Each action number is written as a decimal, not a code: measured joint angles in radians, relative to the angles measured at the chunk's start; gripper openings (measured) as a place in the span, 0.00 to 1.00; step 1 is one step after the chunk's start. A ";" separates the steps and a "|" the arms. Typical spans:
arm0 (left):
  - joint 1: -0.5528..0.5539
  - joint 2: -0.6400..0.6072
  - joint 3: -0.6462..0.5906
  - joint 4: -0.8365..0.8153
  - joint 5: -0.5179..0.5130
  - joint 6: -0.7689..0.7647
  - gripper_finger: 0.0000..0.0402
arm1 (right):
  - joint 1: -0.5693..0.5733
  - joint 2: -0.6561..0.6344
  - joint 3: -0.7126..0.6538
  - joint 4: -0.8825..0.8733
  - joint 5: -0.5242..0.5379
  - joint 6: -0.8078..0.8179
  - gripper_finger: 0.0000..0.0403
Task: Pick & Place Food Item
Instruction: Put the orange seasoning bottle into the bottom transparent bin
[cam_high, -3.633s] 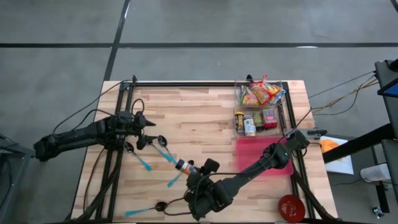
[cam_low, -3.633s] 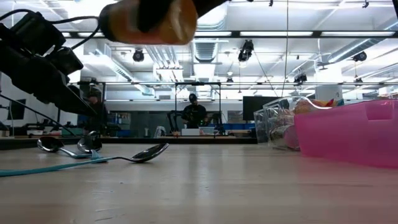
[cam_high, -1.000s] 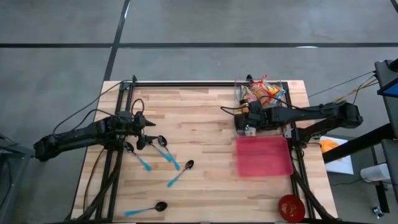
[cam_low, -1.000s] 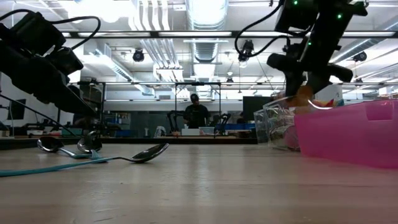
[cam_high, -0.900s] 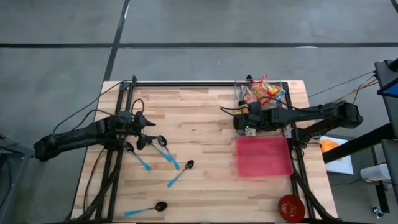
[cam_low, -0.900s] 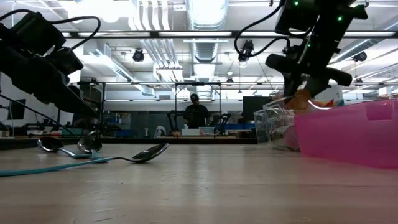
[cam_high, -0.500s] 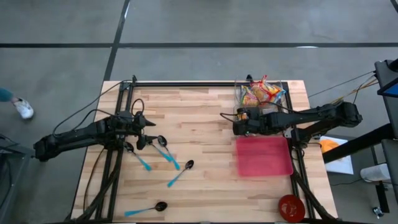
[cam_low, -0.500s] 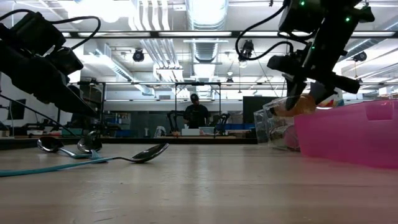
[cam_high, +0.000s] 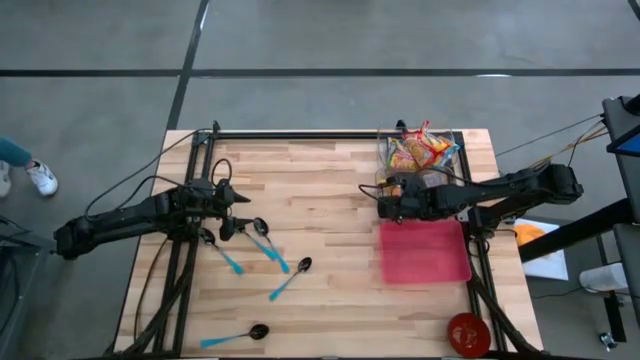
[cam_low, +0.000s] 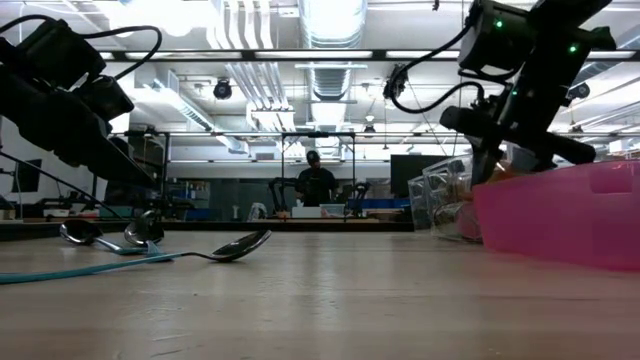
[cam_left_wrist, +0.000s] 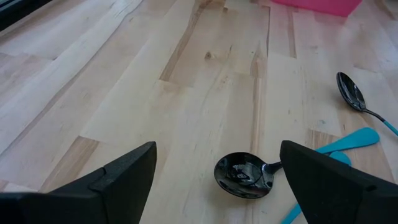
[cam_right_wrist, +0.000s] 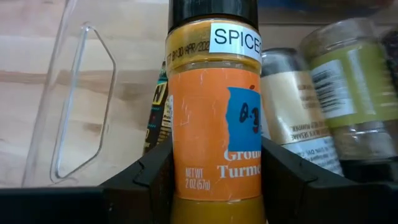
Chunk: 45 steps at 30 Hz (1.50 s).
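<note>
An orange-labelled spice bottle (cam_right_wrist: 214, 118) with a black cap (cam_right_wrist: 213, 11) sits between the fingers of my right gripper (cam_high: 390, 198), which is shut on it. The gripper hangs over the near left part of the clear bin (cam_high: 448, 172) at the table's far right. In that bin, other spice jars (cam_right_wrist: 289, 106) stand right beside the bottle. My left gripper (cam_high: 237, 215) waits open at the table's left, just above a black spoon (cam_left_wrist: 242, 175) with a blue handle. My right gripper pinches the bottle's label part (cam_right_wrist: 186, 168) between its two fingers (cam_right_wrist: 146, 177), one on each side of the round body. The fingers slant down and run along the bottle, whose capped end points away from them. Whether the bottle touches the bin or the jars, I cannot tell.
A pink tray (cam_high: 425, 250) lies just on the near side of the clear bin. Snack packets (cam_high: 420, 150) fill the bin's far part. Several blue-handled spoons (cam_high: 290, 278) lie left of centre. A red disc (cam_high: 467, 332) sits at the near right corner.
My right gripper has come down into the clear bin with the spice bottle and shifted a long way toward the table's far side and right. It has rolled as it sank, so the bottle has turned with it, and the hold stays shut.
</note>
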 joint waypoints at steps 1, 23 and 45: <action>0.000 0.000 0.000 0.000 0.000 0.000 0.86 | 0.000 0.000 -0.004 0.007 0.001 -0.004 0.43; 0.000 0.000 0.000 0.000 0.000 0.000 0.86 | 0.000 0.001 -0.018 0.051 0.024 -0.041 0.57; 0.000 0.000 0.000 0.000 0.000 0.000 0.86 | 0.000 -0.052 0.008 0.053 0.065 -0.143 0.79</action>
